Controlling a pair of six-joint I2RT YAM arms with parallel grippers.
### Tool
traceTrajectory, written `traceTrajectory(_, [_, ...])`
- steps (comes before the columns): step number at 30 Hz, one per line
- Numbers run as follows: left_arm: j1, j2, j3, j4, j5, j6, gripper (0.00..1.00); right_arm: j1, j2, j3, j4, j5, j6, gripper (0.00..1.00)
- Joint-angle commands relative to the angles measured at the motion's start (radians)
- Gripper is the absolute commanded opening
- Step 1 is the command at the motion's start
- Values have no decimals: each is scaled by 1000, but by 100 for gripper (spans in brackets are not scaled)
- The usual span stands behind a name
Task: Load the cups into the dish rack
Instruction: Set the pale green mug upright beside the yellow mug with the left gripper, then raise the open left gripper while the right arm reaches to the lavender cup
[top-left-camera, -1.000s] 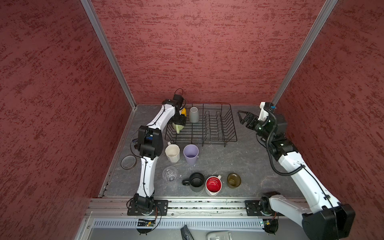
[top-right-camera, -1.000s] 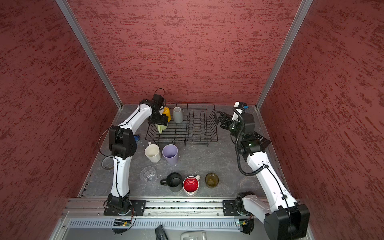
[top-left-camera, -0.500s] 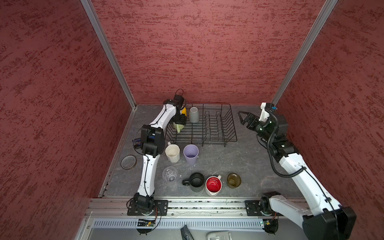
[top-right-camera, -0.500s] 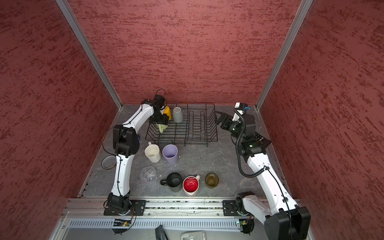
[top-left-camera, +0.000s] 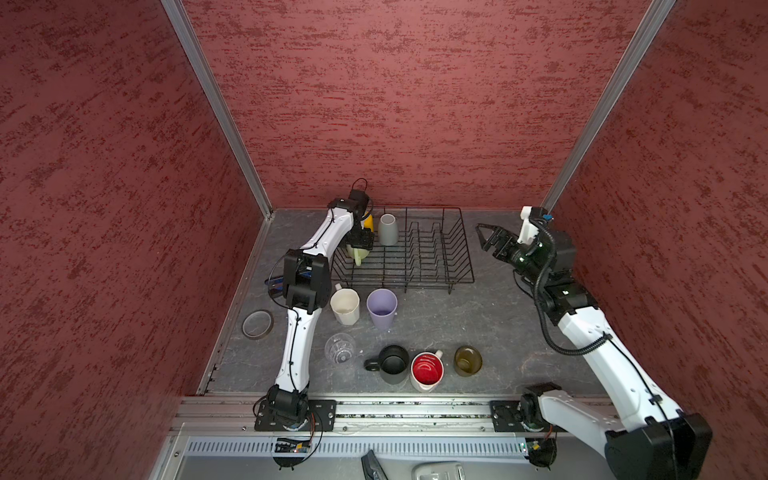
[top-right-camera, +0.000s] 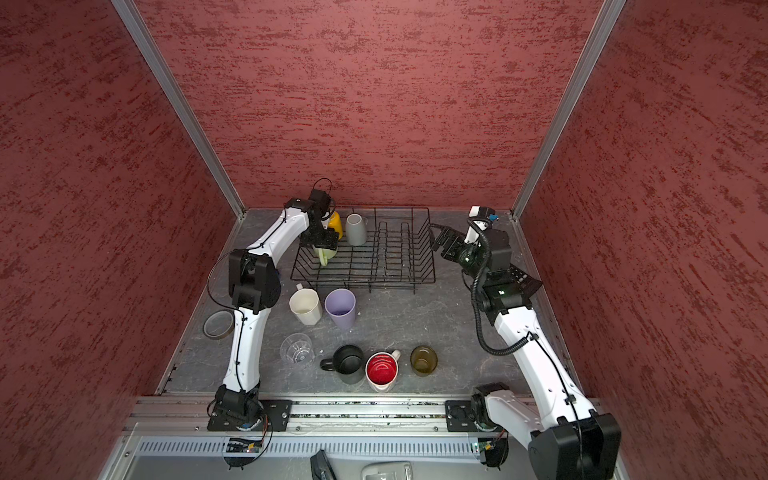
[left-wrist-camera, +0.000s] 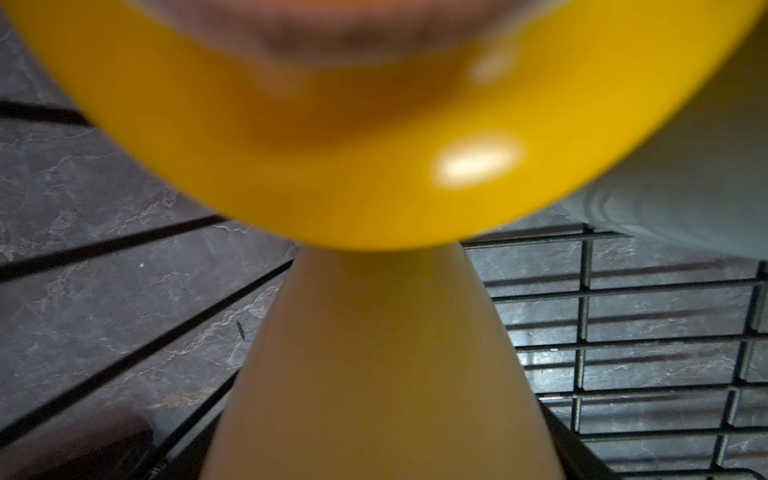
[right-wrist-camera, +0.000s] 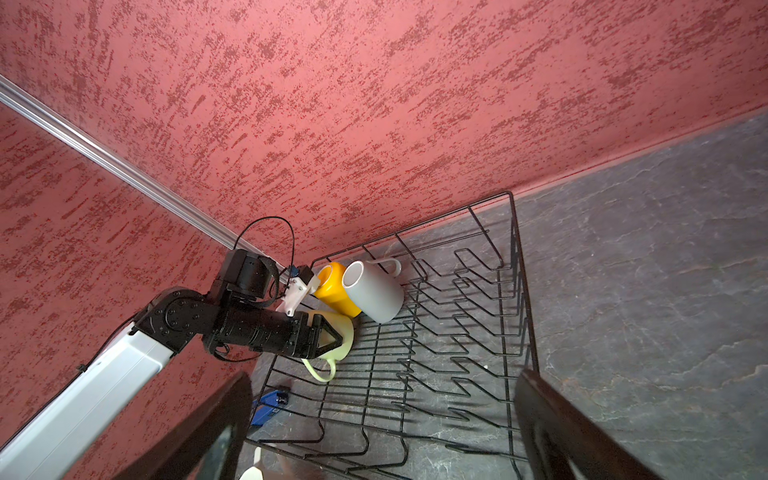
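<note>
rack (top-left-camera: 415, 266) corner's crowded: left gripper (right-wrist-camera: 332, 336) clasps green mug (top-left-camera: 358, 253) just beside yellow mug (right-wrist-camera: 332, 286); tilted release could topple it. right gripper (top-left-camera: 482, 237) gapes empty beside rack.

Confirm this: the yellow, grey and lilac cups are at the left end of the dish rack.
Not lilac: the lilac tumbler stands on the table before the dish rack. The third cup at the rack's left end, with the yellow mug and grey mug, is the pale green mug, as both top views show.
</note>
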Motion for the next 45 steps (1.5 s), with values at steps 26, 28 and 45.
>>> traceTrajectory(26, [-2, -46, 49, -56, -4, -20, 100, -11, -17, -14, 11, -12, 13, 98])
traceTrajectory(28, [-3, -86, 28, -38, 4, -25, 100, -12, 0, 9, -21, -10, -6, 98])
traceTrajectory(45, [-5, -728, -394, 457, 77, -82, 100, 44, 134, 153, -482, 33, -194, 81])
